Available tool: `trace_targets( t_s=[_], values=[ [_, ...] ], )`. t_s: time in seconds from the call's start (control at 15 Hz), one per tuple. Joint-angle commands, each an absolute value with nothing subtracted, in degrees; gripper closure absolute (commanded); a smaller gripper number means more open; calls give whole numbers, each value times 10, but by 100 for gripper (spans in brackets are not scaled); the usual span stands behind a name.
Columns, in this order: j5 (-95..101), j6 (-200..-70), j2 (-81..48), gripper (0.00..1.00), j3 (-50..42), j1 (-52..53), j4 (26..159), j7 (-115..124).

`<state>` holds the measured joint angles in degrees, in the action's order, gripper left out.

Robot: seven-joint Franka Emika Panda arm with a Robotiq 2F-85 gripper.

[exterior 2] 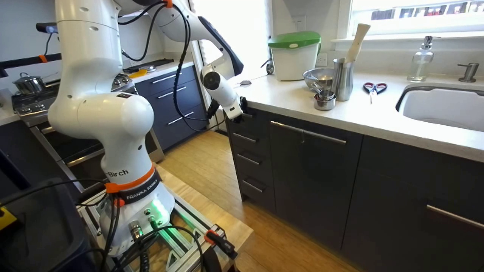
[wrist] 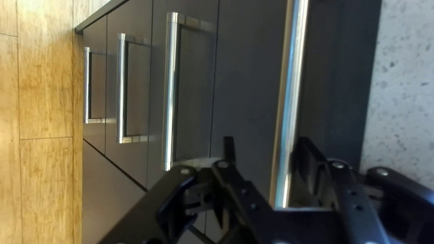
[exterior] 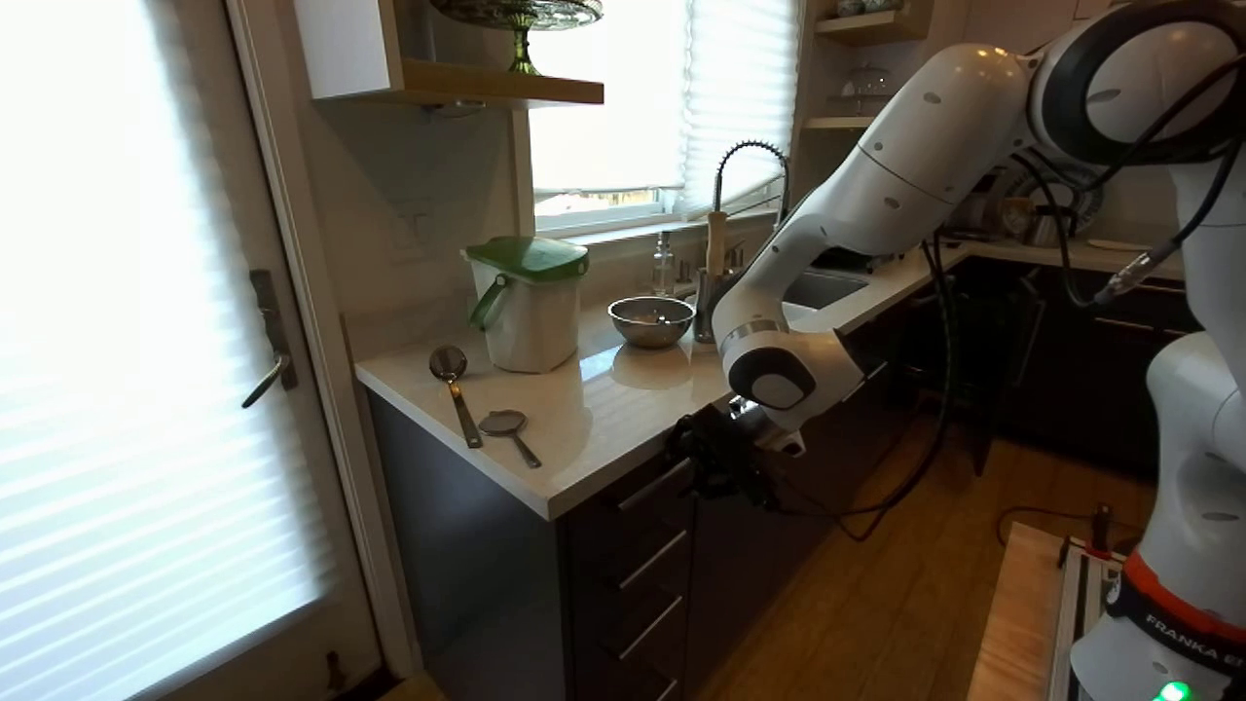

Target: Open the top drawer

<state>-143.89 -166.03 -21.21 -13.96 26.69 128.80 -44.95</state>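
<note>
Holds the hand (wrist: 266, 144) spread, one finger on each side of the bar handle (wrist: 291, 84) of the top drawer (wrist: 251, 67); cannot tell whether touching it. Shows that drawer shut, highest of four, directly beneath the pale tabletop (wrist: 403, 84). Carries up there, in an exterior view, a green-lidded bin (exterior: 533, 326) near a metal bowl (exterior: 652, 326).

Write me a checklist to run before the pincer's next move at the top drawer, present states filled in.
1. Top drawer shut: ok, its front looks flush with the drawer below.
2. Pincer open: ok, the fingers stand apart.
3. Bar handle between the fingers: ok in the wrist view.
4. Pincer closed on the bar handle: not ok, a gap shows beside one finger.
5. Contact with the bar handle on the countertop side: cannot tell.
</note>
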Motion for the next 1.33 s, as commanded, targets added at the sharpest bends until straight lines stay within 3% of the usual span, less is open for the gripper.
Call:
trace_targets(
  t_s=[0.0, 0.27, 0.33, 0.47, 1.27],
  values=[
    [-1439, -1662, -234, 64, -164, 298, 1280, -426],
    [-1439, -1676, -223, 95, -169, 311, 1285, -431],
    [-1438, -1681, -218, 99, -156, 305, 1292, -438],
    [-1417, -1694, -219, 95, -145, 301, 1297, -420],
    [-1296, -1599, -144, 95, -91, 254, 1429, -328]
  ],
)
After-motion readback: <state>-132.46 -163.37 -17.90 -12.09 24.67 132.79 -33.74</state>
